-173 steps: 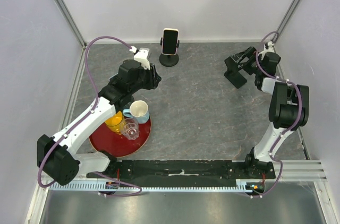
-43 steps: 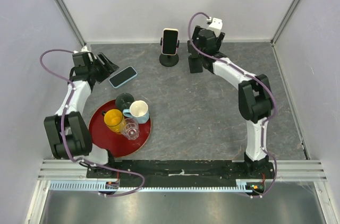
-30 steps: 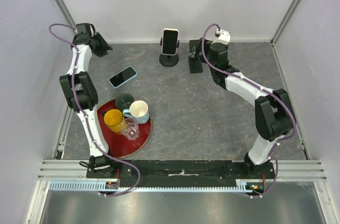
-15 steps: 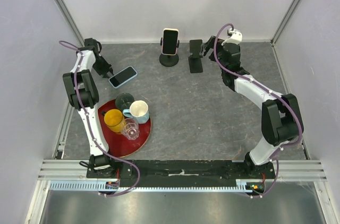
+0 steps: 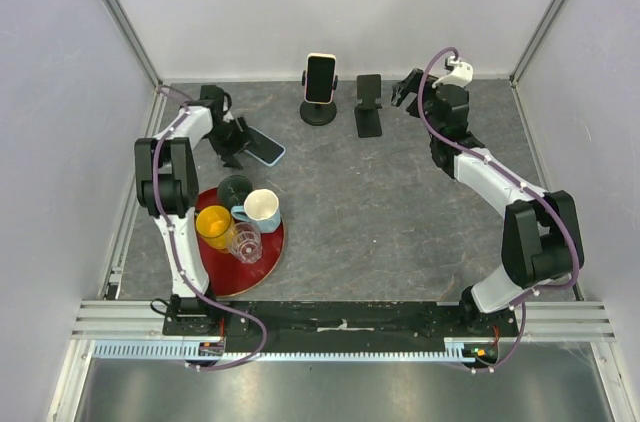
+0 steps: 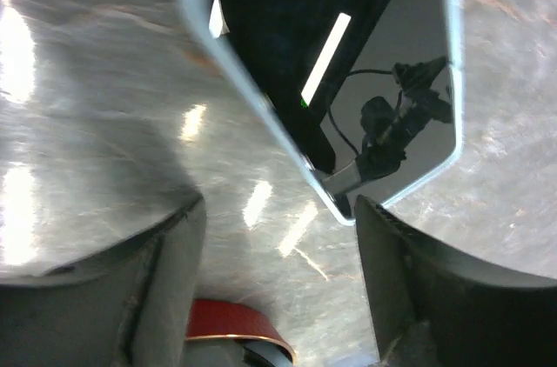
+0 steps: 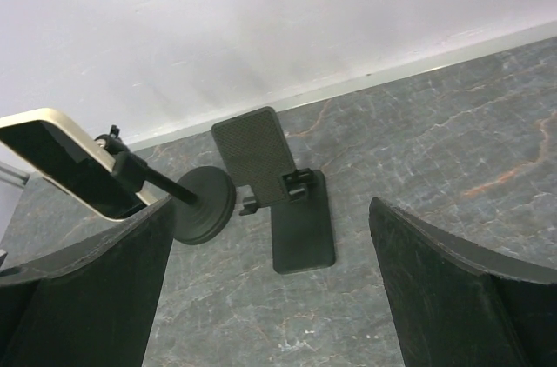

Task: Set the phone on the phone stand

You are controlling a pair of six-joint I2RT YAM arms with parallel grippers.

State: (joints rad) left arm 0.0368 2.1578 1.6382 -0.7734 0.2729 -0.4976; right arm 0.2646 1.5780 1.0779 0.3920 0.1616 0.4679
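A light-blue phone (image 5: 266,148) lies flat, screen up, on the grey table at the back left. My left gripper (image 5: 232,141) is open just left of it. In the left wrist view the phone (image 6: 348,54) fills the top, its lower corner close to my right finger (image 6: 409,271), and the gripper (image 6: 278,215) holds nothing. An empty black folding phone stand (image 5: 368,107) stands at the back middle. My right gripper (image 5: 410,90) is open and empty to its right. The stand (image 7: 283,189) also shows in the right wrist view, ahead of that gripper (image 7: 270,210).
A round-base stand (image 5: 319,110) holding a white-edged phone (image 5: 320,77) stands left of the empty stand. A red tray (image 5: 205,267) with a yellow cup, a light-blue mug, a clear glass and a dark cup lies front left of the phone. Walls close the back and sides.
The phone has slid to the right and turned. My left gripper has come down beside it. My right gripper has drawn back to the right, away from the empty stand.
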